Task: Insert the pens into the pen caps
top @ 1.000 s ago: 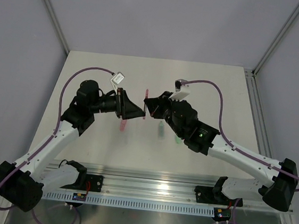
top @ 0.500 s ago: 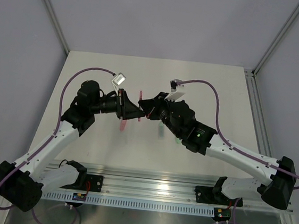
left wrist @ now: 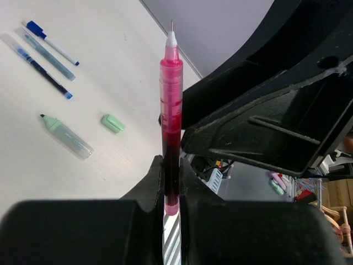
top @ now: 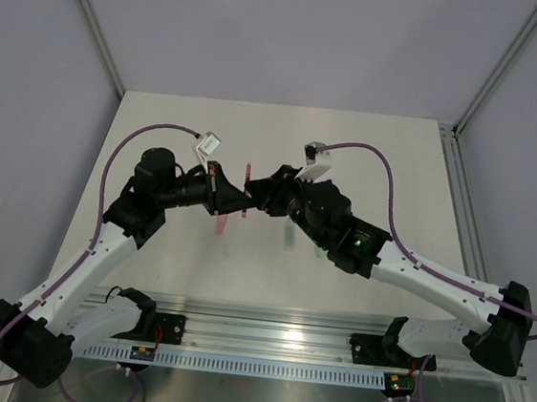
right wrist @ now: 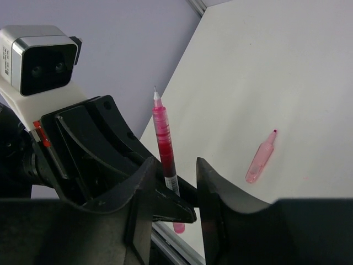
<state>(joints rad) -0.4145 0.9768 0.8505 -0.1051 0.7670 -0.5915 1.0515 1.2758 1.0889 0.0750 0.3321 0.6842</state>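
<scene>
A red pen (left wrist: 171, 110) stands upright between the fingers of my left gripper (left wrist: 171, 165), which is shut on its lower barrel; its tip points up. The same pen (right wrist: 164, 146) also shows in the right wrist view, in the gap of my right gripper (right wrist: 176, 163), whose jaws stand open around it without pinching. From above, the two grippers (top: 233, 200) (top: 261, 197) meet nose to nose over mid-table with the pen (top: 247, 189) between them. A pink marker lies on the table below.
On the table lie a white pen with a blue end (left wrist: 52, 43), a teal pen (left wrist: 51, 56), a dark blue pen (left wrist: 43, 70), a pale green translucent tube (left wrist: 67, 138) and a small green piece (left wrist: 112, 123). Purple cables loop from both wrists.
The left gripper has closed on the red pen and the right gripper has opened off it. Both wrists shifted slightly left.
</scene>
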